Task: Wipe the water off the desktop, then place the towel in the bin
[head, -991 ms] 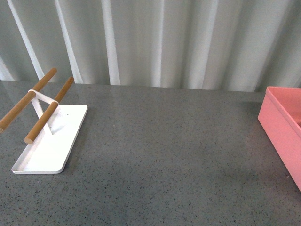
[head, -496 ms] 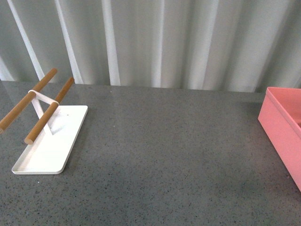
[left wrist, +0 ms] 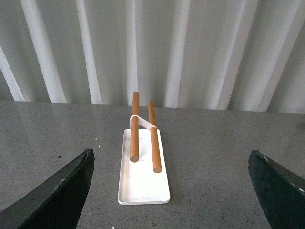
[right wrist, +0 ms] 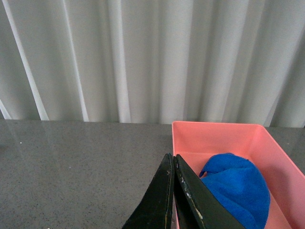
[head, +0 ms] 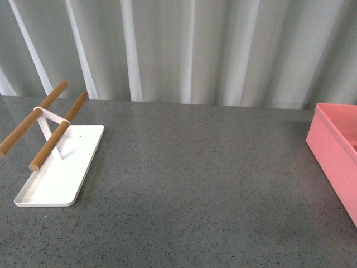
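The right end effector [right wrist: 172,164] is seen in the right wrist view with its two dark fingers pressed together, clenched on nothing, the tips held above the near wall of the bin [right wrist: 190,136]. The towel [right wrist: 237,188] is found inside the bin, bunched into a rounded blue heap against the bin's floor and apart from the fingers. The bin is set on the bench [right wrist: 81,162], whose speckled grey surface runs back to a pleated pale curtain [right wrist: 124,57].

The left end effector [left wrist: 171,186] is shown in the left wrist view fully released: one dark finger is seen at each lower corner of that picture, well apart, with nothing between them but bare bench. Beyond the gap a white tray [left wrist: 143,186] is laid flat on the bench, and two wooden bars [left wrist: 153,136] are carried above it on a white support, tilted and roughly parallel.

In the front view neither arm is visible. The bench [head: 195,184] is seen as a broad dark grey surface; whether any water is left on it cannot be told. The white tray [head: 56,181] with its wooden bars [head: 56,139] is placed at the left side, and only a corner of the bin [head: 334,151] is shown at the right edge, well apart from the tray; the towel is hidden from this view
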Tool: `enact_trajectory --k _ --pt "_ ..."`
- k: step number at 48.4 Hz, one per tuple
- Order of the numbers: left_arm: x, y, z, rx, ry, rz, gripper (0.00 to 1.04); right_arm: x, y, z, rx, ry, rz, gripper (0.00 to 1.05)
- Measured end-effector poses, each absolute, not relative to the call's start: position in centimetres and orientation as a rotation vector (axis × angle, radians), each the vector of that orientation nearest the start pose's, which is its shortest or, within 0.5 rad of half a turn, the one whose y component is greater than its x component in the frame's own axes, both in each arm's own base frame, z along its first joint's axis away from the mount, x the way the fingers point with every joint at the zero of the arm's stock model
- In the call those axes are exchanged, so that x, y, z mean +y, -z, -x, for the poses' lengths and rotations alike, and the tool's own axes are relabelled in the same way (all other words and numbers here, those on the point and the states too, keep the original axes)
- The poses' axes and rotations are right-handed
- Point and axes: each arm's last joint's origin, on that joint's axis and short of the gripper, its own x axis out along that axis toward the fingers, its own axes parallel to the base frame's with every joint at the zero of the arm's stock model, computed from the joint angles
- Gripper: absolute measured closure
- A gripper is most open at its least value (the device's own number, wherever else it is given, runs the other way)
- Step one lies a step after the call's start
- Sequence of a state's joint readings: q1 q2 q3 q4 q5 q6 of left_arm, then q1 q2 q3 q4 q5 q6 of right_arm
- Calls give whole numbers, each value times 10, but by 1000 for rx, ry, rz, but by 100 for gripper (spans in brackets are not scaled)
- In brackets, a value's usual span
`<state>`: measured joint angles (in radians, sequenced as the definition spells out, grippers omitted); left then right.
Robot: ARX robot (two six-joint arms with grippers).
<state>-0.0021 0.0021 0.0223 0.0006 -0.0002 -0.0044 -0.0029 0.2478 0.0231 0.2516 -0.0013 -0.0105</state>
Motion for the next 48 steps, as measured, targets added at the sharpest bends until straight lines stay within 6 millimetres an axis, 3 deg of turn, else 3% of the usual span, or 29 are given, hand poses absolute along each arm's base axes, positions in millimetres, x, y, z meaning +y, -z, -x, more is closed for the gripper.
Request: enact_trajectory --k 17,37,48 --pt "0 -171 -96 -21 2 5 7 0 -171 -97 -17 2 10 101" --pt "0 -171 -96 -22 2 5 7 0 -171 -97 -20 2 10 101" --pt "0 -171 -96 -22 2 5 7 0 -171 -97 -20 2 10 67"
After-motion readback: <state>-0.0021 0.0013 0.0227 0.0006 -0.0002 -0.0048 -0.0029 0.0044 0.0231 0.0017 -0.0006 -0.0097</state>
